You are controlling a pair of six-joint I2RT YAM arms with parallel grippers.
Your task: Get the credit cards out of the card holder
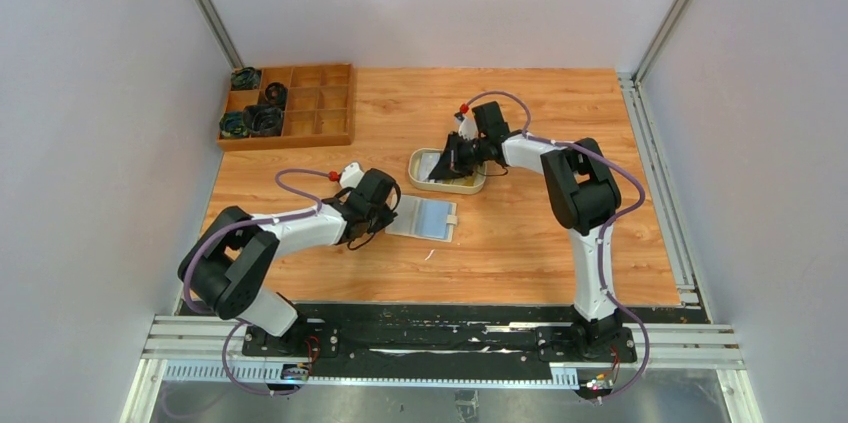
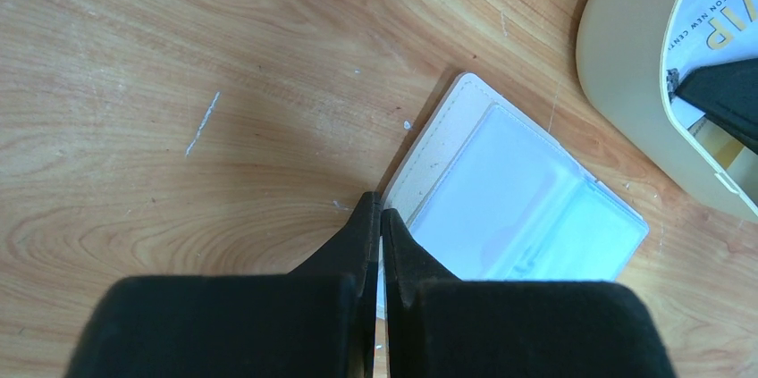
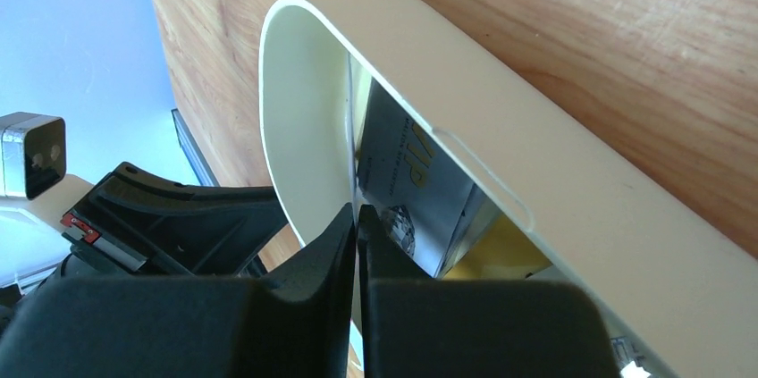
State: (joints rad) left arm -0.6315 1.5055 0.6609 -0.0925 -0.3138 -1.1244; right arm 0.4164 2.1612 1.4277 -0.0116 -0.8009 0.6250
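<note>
The card holder (image 1: 425, 216) lies open and flat on the wood table, pale-blue inside facing up; it also shows in the left wrist view (image 2: 518, 199). My left gripper (image 1: 390, 214) is shut, its tips (image 2: 380, 210) at the holder's cream left edge. My right gripper (image 1: 446, 165) is shut and reaches into the oval beige tray (image 1: 476, 189). In the right wrist view its tips (image 3: 356, 210) sit by the tray's inner wall (image 3: 304, 128), beside a whitish credit card printed "VIP" (image 3: 402, 172) that leans there, with a yellow card (image 3: 501, 248) under it.
A wooden compartment box (image 1: 310, 103) with dark round parts in its left cells stands at the back left. The tray's rim (image 2: 626, 83) lies close to the holder's far corner. Grey walls close in the table on both sides and at the back.
</note>
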